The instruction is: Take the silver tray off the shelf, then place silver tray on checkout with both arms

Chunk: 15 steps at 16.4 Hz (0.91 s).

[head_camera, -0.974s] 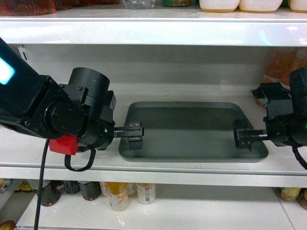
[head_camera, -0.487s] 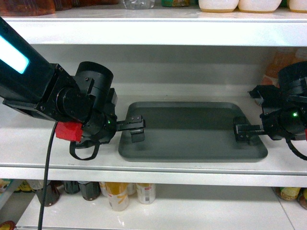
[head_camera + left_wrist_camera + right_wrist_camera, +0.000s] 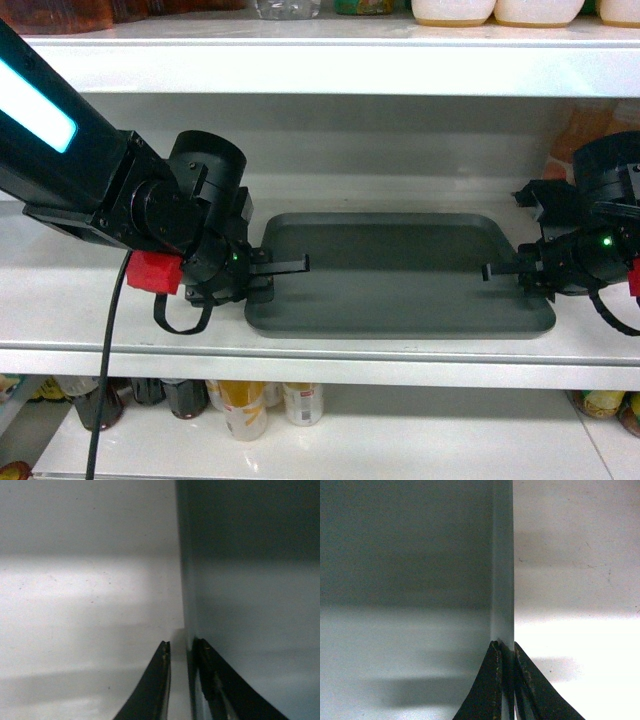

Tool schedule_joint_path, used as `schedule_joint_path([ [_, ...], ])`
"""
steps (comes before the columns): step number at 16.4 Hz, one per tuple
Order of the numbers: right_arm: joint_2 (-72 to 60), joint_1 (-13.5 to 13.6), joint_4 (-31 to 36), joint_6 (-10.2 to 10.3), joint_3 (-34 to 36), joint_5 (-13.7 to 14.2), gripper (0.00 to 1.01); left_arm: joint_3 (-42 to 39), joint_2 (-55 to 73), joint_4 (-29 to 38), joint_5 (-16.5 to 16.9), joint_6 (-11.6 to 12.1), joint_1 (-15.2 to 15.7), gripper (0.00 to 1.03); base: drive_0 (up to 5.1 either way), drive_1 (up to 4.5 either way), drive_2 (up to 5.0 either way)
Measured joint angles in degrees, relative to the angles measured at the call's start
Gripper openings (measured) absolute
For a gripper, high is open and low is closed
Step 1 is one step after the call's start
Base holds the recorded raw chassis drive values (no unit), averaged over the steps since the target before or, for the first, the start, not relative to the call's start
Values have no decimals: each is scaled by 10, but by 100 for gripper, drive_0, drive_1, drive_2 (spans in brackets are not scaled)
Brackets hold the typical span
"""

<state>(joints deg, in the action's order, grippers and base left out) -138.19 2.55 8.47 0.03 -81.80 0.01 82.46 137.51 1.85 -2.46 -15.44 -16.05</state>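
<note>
The silver tray (image 3: 400, 270) lies flat on the white shelf (image 3: 80, 300), grey-green with a low rim. My left gripper (image 3: 297, 263) is at its left end. In the left wrist view this gripper (image 3: 182, 642) straddles the tray's (image 3: 250, 605) rim, one finger over the shelf (image 3: 85, 590), one over the tray, with a slit of shelf showing beside the rim. My right gripper (image 3: 490, 270) is at the right end. Its wrist view shows it (image 3: 505, 643) shut tight on the rim of the tray (image 3: 405, 580), beside the shelf (image 3: 575, 580). The checkout is out of view.
An upper shelf board (image 3: 300, 65) with jars hangs close above the arms. Bottles (image 3: 245, 405) stand on the lower shelf. An orange package (image 3: 590, 140) sits at the back right, behind my right arm.
Both grippers have narrowed from wide open, so the fingers now show close together at the tray's ends rather than wide apart. The right fingers have closed on the rim. The tray has not moved.
</note>
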Motion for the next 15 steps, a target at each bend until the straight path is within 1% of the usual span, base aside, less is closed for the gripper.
schedule_joint_path([
  [1, 1, 0, 6, 4, 5, 0, 3, -9, -2, 13, 5, -8, -1, 10, 0, 0, 0],
  [2, 4, 0, 14, 5, 13, 0, 3, -18, -6, 25, 9, -27, 0, 3, 0, 0, 0],
  [3, 9, 0, 20, 8, 25, -1, 3, -32, -12, 34, 17, -43, 3, 2, 0, 0, 0],
  [4, 16, 1, 27, 11, 37, -2, 3, -44, -18, 45, 19, -52, 3, 2, 0, 0, 0],
  [6, 42, 4, 47, 19, 83, -9, 3, -90, -45, 70, 18, -65, 5, 2, 0, 0, 0],
  [8, 72, 5, 69, 26, 134, -15, 3, -138, -77, 85, 6, -66, 1, 2, 0, 0, 0],
  [9, 102, 5, 85, 33, 176, -19, 3, -179, -105, 97, -2, -66, -3, 2, 0, 0, 0],
  [12, 191, 4, 126, 47, 271, -34, 3, -258, -199, 121, -21, -66, -17, 2, 0, 0, 0],
  [14, 278, 3, 156, 55, 341, -43, 3, -304, -273, 141, -38, -61, -27, 2, 0, 0, 0],
  [15, 322, 1, 167, 57, 378, -51, 3, -335, -312, 150, -55, -54, -35, 2, 0, 0, 0],
])
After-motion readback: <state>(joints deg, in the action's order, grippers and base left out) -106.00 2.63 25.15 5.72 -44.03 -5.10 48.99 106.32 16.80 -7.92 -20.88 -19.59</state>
